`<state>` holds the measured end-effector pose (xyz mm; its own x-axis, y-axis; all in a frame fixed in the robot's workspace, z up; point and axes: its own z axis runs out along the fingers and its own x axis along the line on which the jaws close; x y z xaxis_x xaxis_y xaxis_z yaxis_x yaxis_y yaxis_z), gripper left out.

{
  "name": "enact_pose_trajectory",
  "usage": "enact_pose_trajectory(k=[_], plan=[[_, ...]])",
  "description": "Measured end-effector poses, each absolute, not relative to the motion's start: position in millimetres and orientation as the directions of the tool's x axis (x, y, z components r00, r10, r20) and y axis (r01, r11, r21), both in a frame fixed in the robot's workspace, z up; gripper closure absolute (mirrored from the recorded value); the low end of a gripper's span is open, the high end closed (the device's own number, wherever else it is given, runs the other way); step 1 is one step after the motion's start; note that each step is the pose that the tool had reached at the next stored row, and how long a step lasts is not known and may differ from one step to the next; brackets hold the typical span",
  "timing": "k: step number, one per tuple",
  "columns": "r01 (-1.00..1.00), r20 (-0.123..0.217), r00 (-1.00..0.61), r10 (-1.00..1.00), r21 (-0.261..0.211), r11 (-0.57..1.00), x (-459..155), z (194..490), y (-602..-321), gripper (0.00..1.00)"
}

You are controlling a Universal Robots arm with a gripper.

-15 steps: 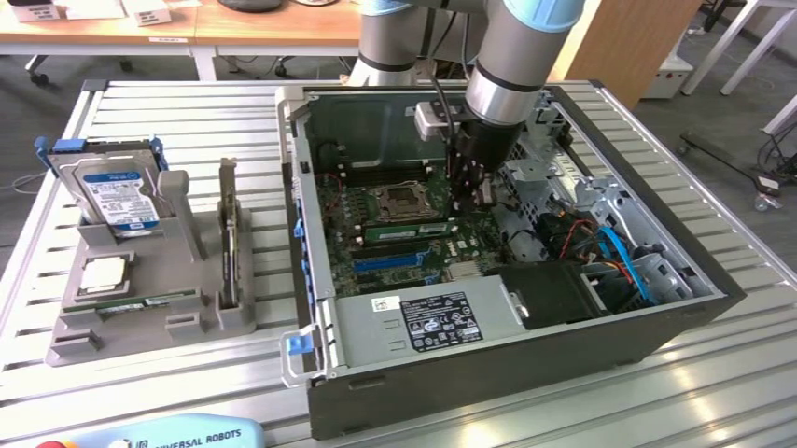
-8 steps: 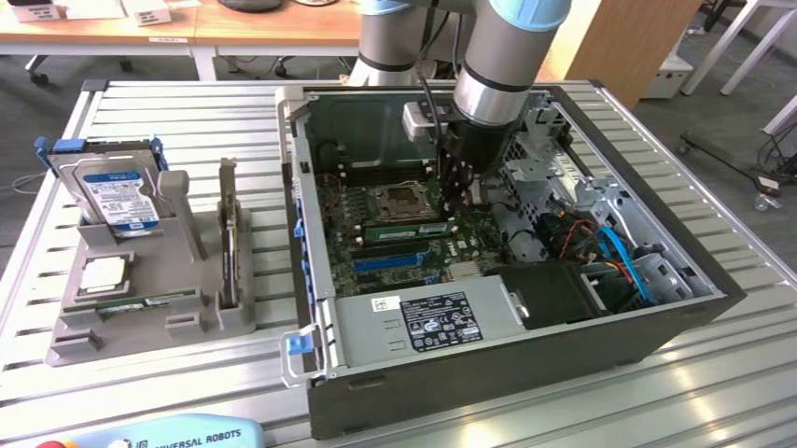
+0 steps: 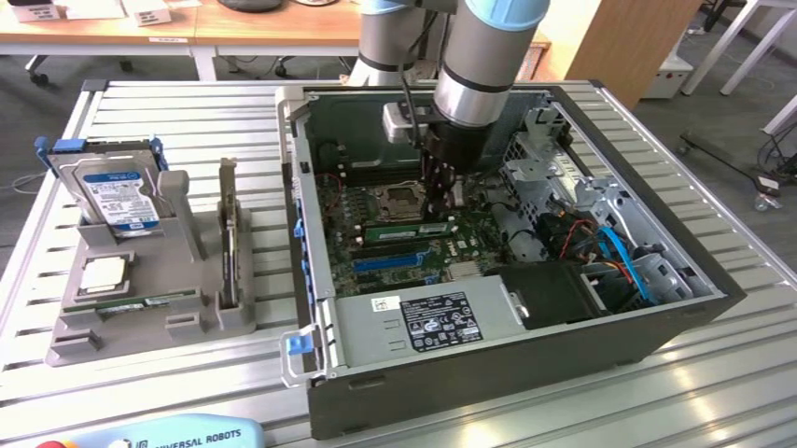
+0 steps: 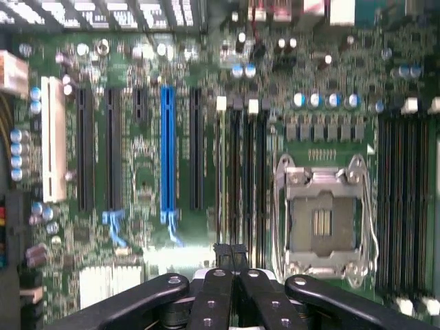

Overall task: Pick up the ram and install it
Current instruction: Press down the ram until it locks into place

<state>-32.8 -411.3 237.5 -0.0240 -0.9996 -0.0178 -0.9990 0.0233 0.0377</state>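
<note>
Open PC case (image 3: 498, 364) centre frame on slatted worktop (image 3: 162, 392), pincer (image 3: 439, 191) together over its motherboard (image 4: 144, 199), ram (image 3: 409, 230) seated there, hard drive (image 3: 118, 196) in grey holder (image 3: 137, 327) at left.

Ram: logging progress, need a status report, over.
Gripper shut, low over memory slots. Ram standing in slot beside processor socket, under fingertips; contact unclear. Cables off to the side.
</note>
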Motion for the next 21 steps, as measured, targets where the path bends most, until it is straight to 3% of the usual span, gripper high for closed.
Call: enact_pose_trajectory(k=[21], plan=[[-0.999,-0.018,-0.024,-1.000,0.038,0.023,-75,237,-411,0.90]])
